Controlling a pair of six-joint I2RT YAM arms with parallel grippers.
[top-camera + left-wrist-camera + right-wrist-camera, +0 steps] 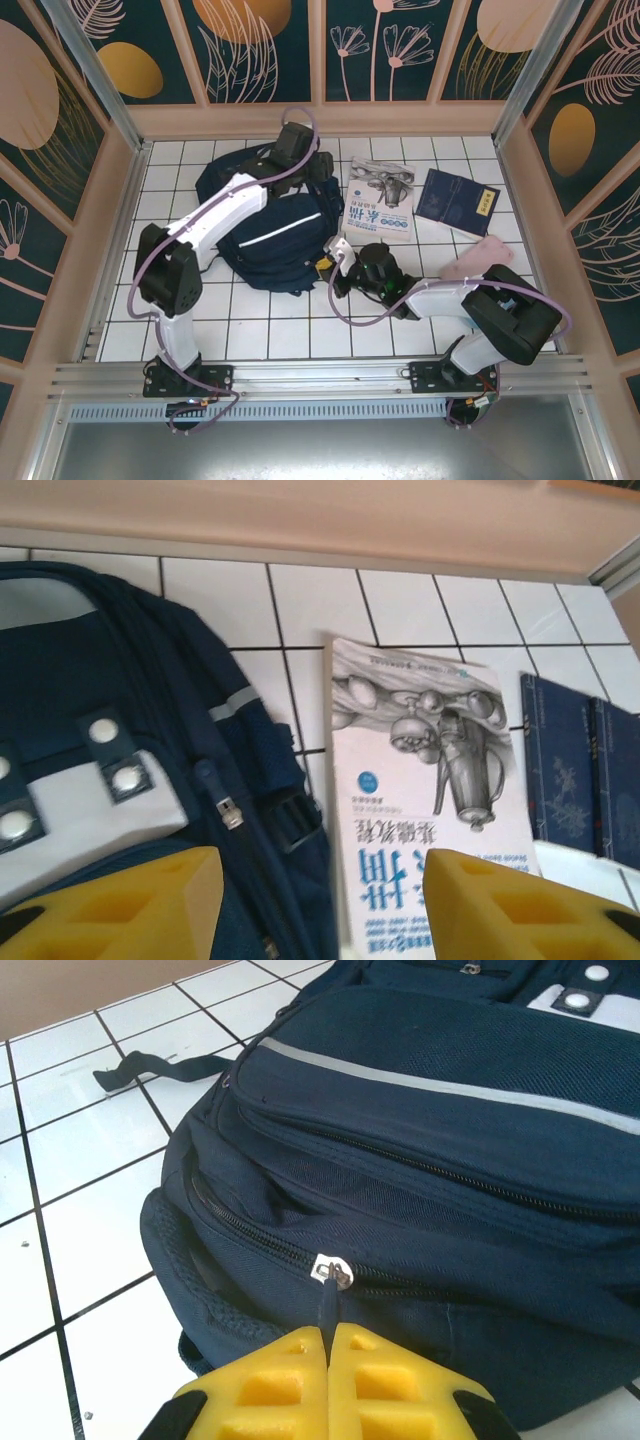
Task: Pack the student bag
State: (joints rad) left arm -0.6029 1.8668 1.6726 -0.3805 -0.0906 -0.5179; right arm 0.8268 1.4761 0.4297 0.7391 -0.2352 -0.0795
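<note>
The student bag (270, 225) lies flat on the white tiled table, a dark navy backpack with thin white stripes. My left gripper (322, 170) hovers over the bag's top right edge. In the left wrist view its yellow fingers (120, 905) stand apart, and the left gripper (320, 910) is open with nothing between them; below it are the bag (90, 710) and a book. My right gripper (328, 1345) is shut on the dark zipper pull (327, 1308) of the bag's (430, 1150) front pocket, just below the silver slider (332, 1272). In the top view the right gripper (335, 262) sits at the bag's right side.
A white book with a grey still-life drawing (380, 205) (430, 780) lies just right of the bag. Further right is a dark blue booklet (457, 200) (580, 770), and a pink pouch (478, 257) lies near the right arm. Wooden walls enclose the table.
</note>
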